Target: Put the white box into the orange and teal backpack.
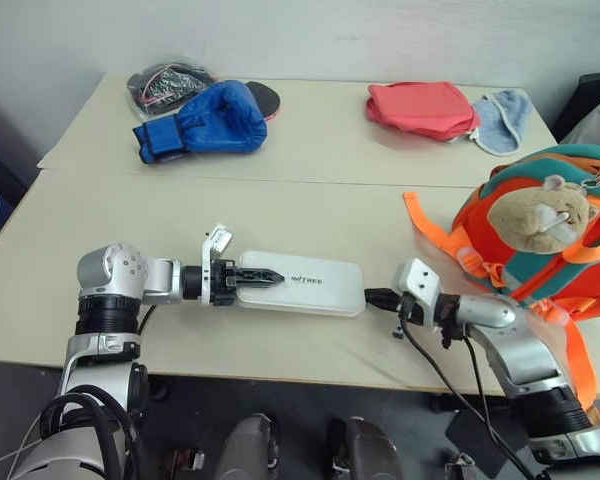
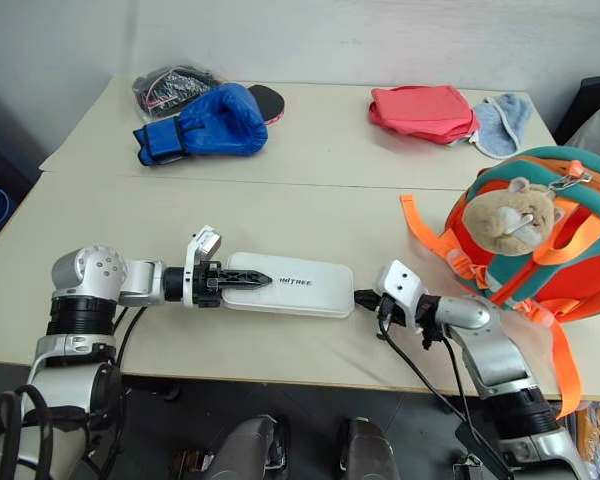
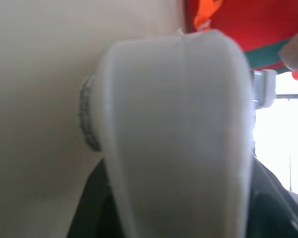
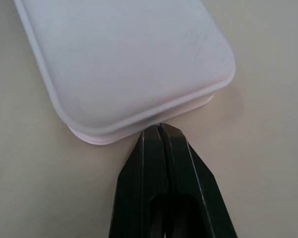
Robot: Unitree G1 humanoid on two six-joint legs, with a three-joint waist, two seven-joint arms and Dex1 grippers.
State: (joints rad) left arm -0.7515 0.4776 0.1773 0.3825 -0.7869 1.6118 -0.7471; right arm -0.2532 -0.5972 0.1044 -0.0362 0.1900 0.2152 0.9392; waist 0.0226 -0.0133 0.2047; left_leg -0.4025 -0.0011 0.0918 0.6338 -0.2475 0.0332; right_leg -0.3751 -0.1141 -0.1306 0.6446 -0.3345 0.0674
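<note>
The white box (image 1: 315, 285) lies flat near the front edge of the table, its long side running left to right. My left gripper (image 1: 272, 277) comes in from the left and is closing over the box's left end, one black finger lying on its top. In the left wrist view the box (image 3: 179, 134) sits between the fingers. My right gripper (image 4: 159, 130) is shut, with its tips touching the box's right end (image 4: 139, 69). The orange and teal backpack (image 1: 570, 200) stands at the right, with a tan plush toy (image 1: 540, 213) on its front.
At the back of the table (image 1: 310, 210) lie a blue boxing glove (image 1: 200, 120), a clear bag of dark items (image 1: 165, 82), a flat red pouch (image 1: 420, 108) and a light blue cloth (image 1: 500, 120). An orange strap (image 1: 430, 230) trails off the backpack toward the box.
</note>
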